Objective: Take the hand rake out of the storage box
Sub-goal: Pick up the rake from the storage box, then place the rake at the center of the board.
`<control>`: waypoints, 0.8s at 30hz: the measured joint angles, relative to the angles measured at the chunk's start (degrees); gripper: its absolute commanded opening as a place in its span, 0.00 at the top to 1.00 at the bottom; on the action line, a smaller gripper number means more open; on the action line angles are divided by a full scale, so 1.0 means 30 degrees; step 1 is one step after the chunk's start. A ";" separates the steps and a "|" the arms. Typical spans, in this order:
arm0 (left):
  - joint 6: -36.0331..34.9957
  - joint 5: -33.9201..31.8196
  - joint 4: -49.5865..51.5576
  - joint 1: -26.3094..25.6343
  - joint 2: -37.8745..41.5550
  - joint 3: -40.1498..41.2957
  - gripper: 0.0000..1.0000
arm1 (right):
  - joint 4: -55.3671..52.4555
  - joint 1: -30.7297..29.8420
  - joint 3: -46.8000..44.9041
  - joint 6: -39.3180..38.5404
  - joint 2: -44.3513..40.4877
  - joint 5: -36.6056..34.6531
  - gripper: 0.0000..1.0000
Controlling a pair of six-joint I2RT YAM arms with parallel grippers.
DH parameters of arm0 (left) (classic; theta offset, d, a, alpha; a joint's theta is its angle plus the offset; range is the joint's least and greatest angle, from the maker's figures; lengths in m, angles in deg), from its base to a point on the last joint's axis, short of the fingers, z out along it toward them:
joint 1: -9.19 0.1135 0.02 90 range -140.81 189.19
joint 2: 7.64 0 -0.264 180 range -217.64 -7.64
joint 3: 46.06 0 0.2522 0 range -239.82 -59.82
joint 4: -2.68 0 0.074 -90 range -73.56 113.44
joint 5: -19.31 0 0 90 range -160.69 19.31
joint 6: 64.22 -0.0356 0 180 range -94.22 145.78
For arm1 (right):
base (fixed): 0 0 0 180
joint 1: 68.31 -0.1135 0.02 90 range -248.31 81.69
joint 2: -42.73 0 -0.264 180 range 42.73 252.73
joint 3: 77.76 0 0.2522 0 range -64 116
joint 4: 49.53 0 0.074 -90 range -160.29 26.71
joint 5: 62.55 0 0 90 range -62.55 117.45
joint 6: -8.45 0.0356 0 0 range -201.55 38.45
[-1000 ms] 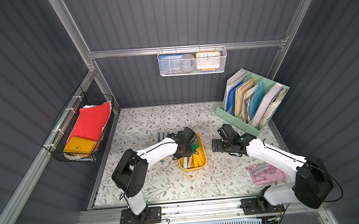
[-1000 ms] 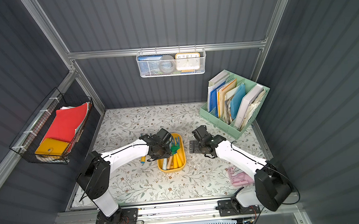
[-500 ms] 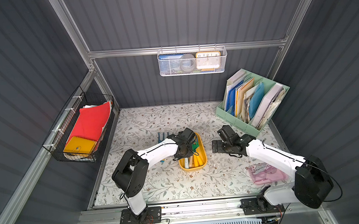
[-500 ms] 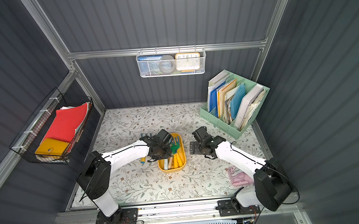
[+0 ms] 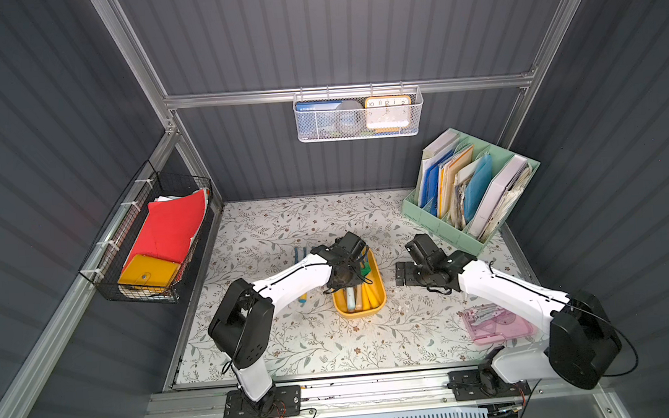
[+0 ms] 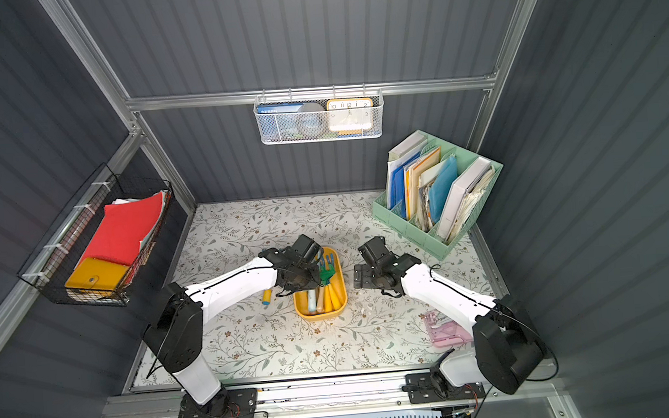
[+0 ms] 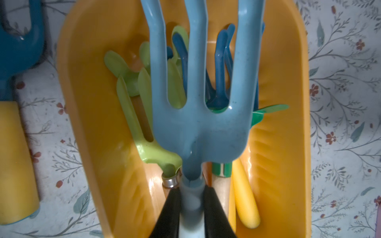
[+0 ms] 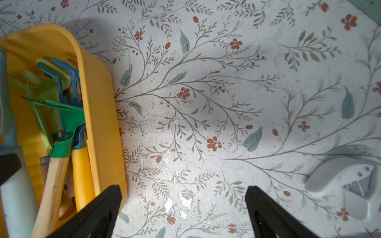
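While over the storage box, left gripper tight on hand rake; right gripper wide, empty.

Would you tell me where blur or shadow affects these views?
Left wrist view: the pale blue rake sits so close that its handle blurs inside the left gripper; the storage box is dim inside. Right wrist view: a shadow crosses the floral mat, and the right gripper is out of focus. Both top views: sharp.
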 measured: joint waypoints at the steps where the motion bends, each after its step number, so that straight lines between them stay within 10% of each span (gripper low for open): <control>1: -0.0015 -0.0029 0.0007 -0.0007 0.0051 -0.0153 0.84 | 0.0000 0.0000 0.0000 -0.0007 -0.0007 0.0000 0.01; 16: -0.1056 -0.1246 0.1727 0.0299 0.0444 -0.3002 0.84 | 0.0000 0.0000 -0.0109 -0.0015 -0.0364 -0.0022 0.01; 24: -0.2521 -0.1996 0.2929 0.3570 0.1443 -0.3075 0.84 | -0.0095 0.0000 -0.0109 -0.0058 -0.0685 -0.0015 0.01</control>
